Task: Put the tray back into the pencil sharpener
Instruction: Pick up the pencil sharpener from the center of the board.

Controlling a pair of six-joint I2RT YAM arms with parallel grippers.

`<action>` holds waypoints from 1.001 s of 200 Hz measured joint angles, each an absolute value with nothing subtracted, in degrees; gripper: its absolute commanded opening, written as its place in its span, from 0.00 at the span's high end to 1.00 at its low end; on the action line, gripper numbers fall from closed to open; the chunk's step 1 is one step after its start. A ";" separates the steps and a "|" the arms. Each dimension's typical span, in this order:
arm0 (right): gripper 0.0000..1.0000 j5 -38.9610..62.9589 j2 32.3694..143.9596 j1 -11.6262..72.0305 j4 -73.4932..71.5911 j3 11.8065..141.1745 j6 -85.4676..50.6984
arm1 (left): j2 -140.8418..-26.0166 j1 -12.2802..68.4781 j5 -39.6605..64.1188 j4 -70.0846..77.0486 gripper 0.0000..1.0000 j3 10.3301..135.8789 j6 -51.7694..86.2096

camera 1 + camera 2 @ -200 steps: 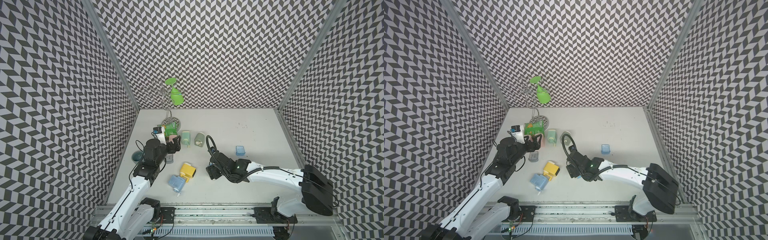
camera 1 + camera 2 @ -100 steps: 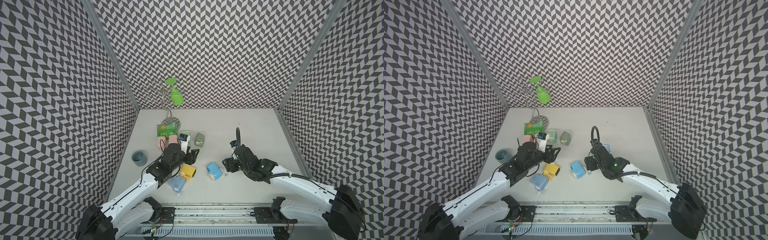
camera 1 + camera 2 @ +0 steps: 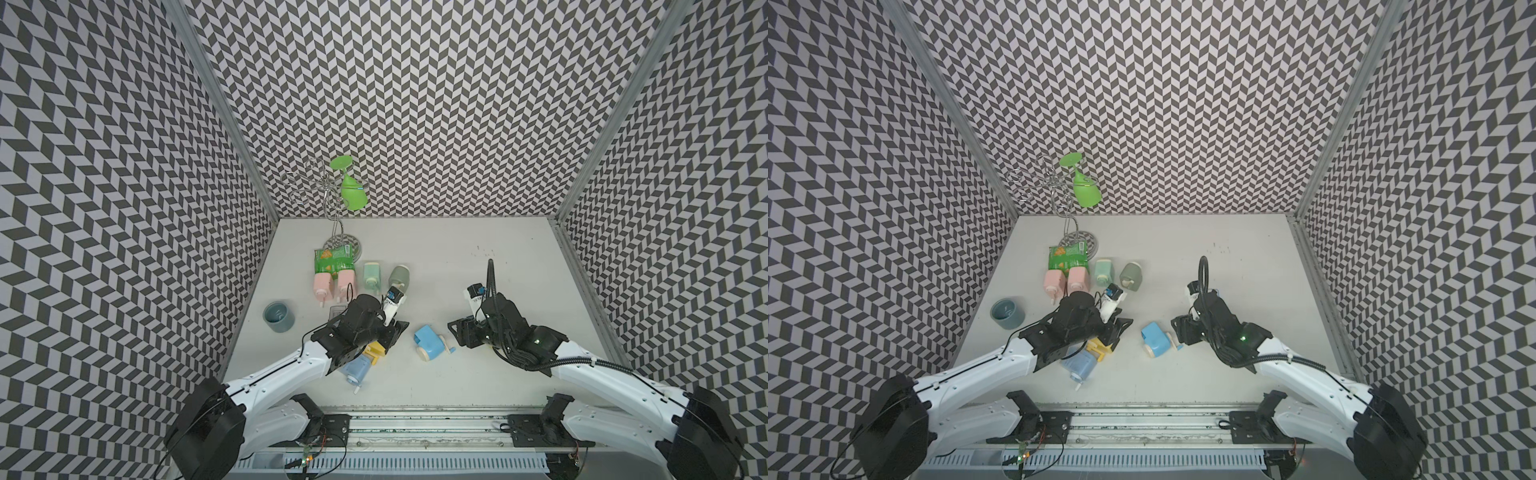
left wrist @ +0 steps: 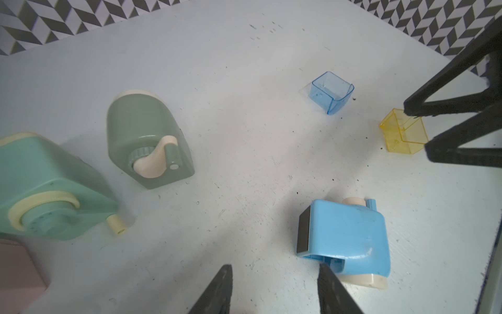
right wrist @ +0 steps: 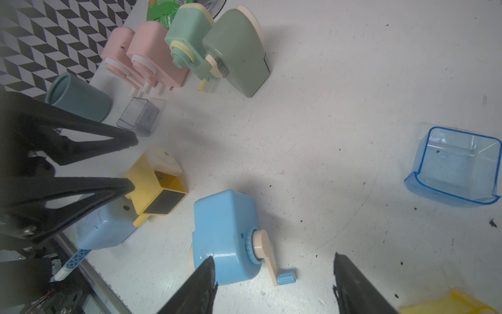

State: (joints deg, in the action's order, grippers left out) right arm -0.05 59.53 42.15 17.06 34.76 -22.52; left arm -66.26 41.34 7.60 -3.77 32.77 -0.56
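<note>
I see the clear blue tray [image 5: 456,165] lying empty on the tabletop [image 5: 326,108], apart from the blue pencil sharpener [image 3: 430,343], to its right and farther back. My right pincer [image 5: 273,259] hovers beside the sharpener's crank, jaws wide and empty. My left pincer [image 4: 275,269] is narrower and also empty.

From above, the right arm [image 3: 503,324] covers the blue tray [image 4: 332,92], so only the wrist cameras catch it, and the left arm [image 3: 353,328] sits over most of the yellow sharpener [image 3: 376,360] and part of the pale blue sharpener [image 3: 356,370] beside it. The yellow tray [image 5: 448,304] runs off the edge of the right wrist picture, and the pink sharpener [image 4: 16,271] is just a blurred corner cut by the frame in the left wrist view.
</note>
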 measured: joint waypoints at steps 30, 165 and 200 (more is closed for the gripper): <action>0.32 1.32 56.03 41.17 16.58 33.08 -22.48 | -72.71 45.56 5.61 -5.87 0.47 36.03 -6.35; 0.32 3.77 49.89 39.11 13.17 29.28 -22.52 | -86.26 46.63 4.71 -9.96 0.56 42.26 -21.91; 0.32 4.43 49.89 38.92 13.17 29.28 -22.55 | -88.90 46.63 3.79 -9.50 0.59 43.22 -23.64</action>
State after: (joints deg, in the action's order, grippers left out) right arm 4.43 49.89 38.92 13.17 29.28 -22.55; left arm -88.90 46.63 3.79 -9.50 43.22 -23.64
